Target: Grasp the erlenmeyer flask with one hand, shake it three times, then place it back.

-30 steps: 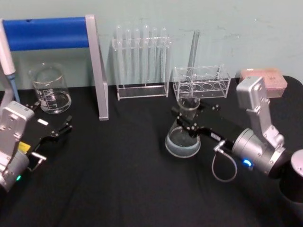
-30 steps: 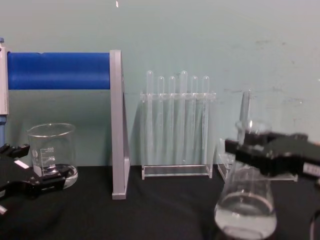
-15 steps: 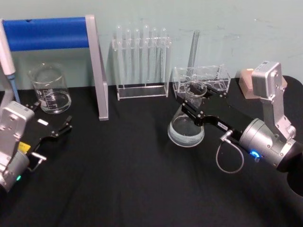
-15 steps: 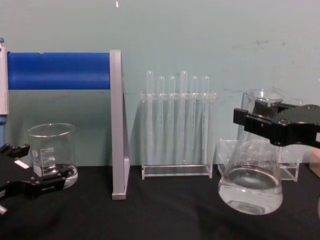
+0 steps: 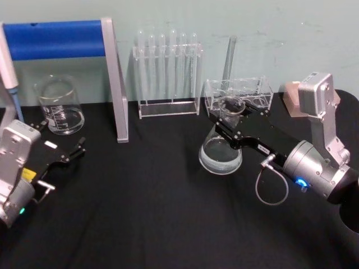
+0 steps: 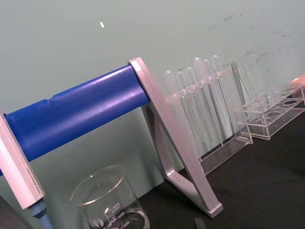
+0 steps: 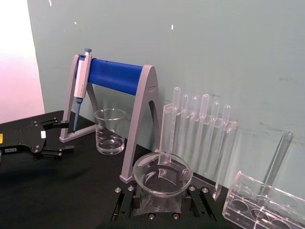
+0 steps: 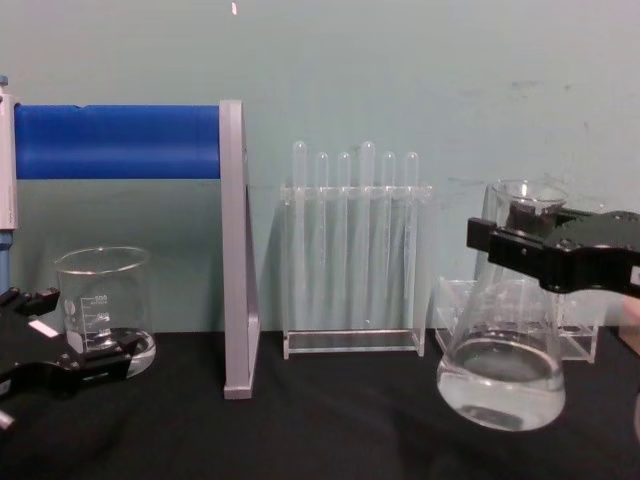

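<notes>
Right claw (image 5: 229, 120) clamps the tilted erlenmeyer flask (image 5: 220, 154) (left claw (image 5: 63, 134) parked).

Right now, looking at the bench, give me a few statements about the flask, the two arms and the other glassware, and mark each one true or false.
1. The right end effector is shut on the neck of the erlenmeyer flask. True.
2. The flask stands flat on the table. False: it hangs tilted in the grip.
3. The flask is empty. False: clear liquid sits in its base.
4. The left end effector grips the beaker. False: it is open and lies in front of the beaker, apart from it.
5. A pipette hangs on the blue-barred stand. True.
</notes>
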Controlling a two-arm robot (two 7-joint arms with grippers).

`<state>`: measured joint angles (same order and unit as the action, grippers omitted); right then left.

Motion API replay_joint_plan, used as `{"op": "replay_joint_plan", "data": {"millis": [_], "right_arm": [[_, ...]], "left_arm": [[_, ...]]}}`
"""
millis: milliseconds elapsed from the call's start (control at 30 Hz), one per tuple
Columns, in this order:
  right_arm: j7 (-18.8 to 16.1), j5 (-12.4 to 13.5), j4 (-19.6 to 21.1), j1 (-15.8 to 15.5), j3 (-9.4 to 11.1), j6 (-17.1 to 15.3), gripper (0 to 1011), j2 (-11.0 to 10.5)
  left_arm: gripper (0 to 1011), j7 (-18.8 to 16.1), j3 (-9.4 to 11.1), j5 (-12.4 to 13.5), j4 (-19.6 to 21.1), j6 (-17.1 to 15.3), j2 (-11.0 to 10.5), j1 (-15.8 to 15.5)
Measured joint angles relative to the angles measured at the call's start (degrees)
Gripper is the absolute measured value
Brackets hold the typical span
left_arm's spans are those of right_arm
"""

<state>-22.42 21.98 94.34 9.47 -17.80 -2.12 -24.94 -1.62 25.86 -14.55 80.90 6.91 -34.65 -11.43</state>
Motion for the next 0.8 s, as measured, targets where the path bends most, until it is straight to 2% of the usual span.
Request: {"op": "replay_joint_plan", "data": {"millis": [500,800], "right_arm": [[0.03,0.06,-0.07,-0.12,-0.21,-0.04,456,-0.01],[-0.96,-0.22,0.95,-0.61,-1.76,-0.40,457,-0.07]], "left_arm": [[1001,0.00,0.00,0.00,0.00,0.00,0.00,0.00],[1001,0.00,0.00,0.00,0.00,0.00,0.00,0.00]]}}
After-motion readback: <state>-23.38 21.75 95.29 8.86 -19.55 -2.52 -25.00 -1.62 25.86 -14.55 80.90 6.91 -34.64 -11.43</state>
